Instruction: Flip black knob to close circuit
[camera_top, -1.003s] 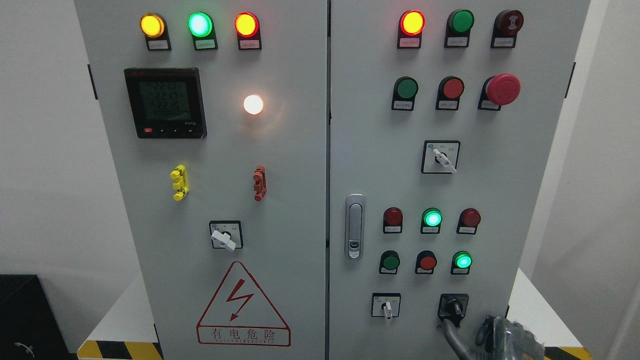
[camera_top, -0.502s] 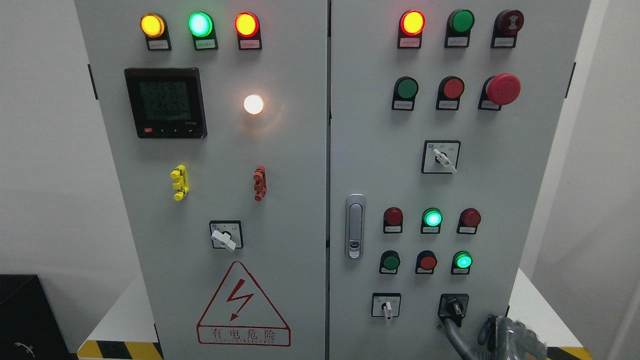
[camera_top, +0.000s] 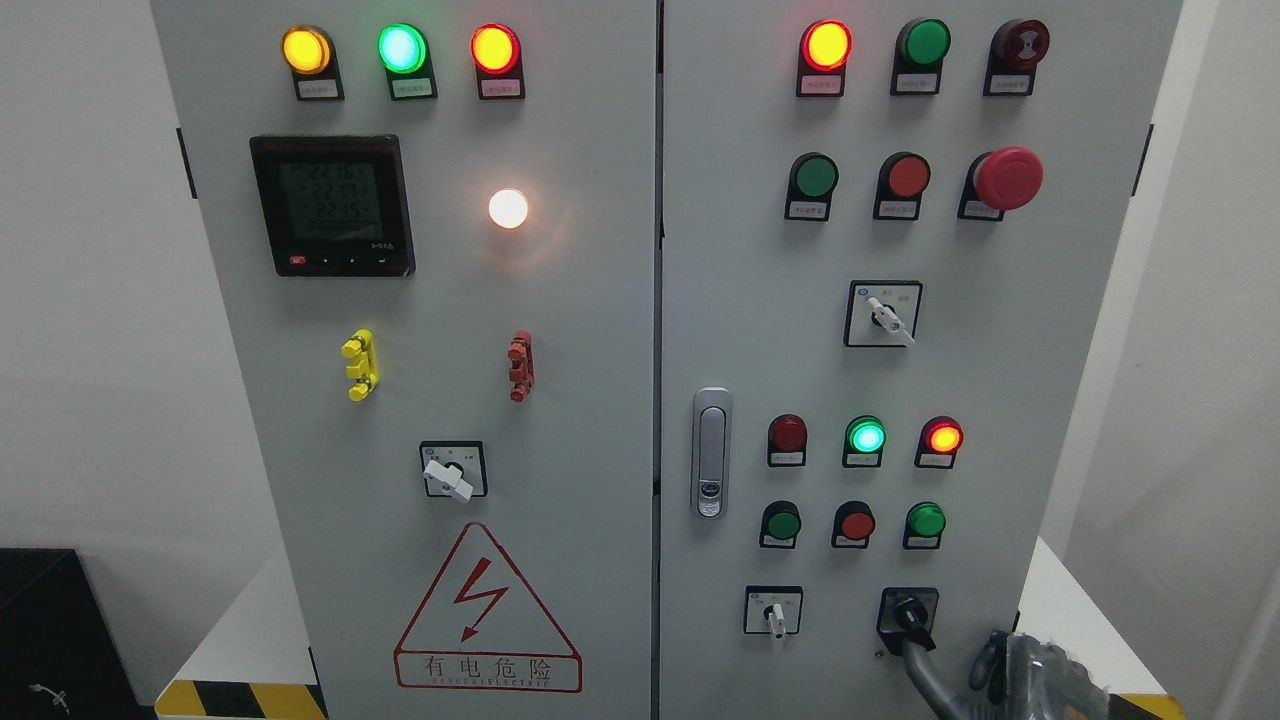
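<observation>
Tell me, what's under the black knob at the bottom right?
A gray robot finger reaches up to the black knob from the right hand. The panel behind the finger is covered.

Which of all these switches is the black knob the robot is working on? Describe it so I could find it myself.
Start on the cabinet's right door and drop to its bottom row, which holds two rotary switches. The black knob is the right one, where a finger of the robot's right hand reaches it. Its handle is black; its neighbour, the white-handled switch, has a pale lever.

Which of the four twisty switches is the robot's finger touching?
The black knob, bottom right. The right hand's finger reaches it; the other three have white handles and nothing touches them.
</observation>
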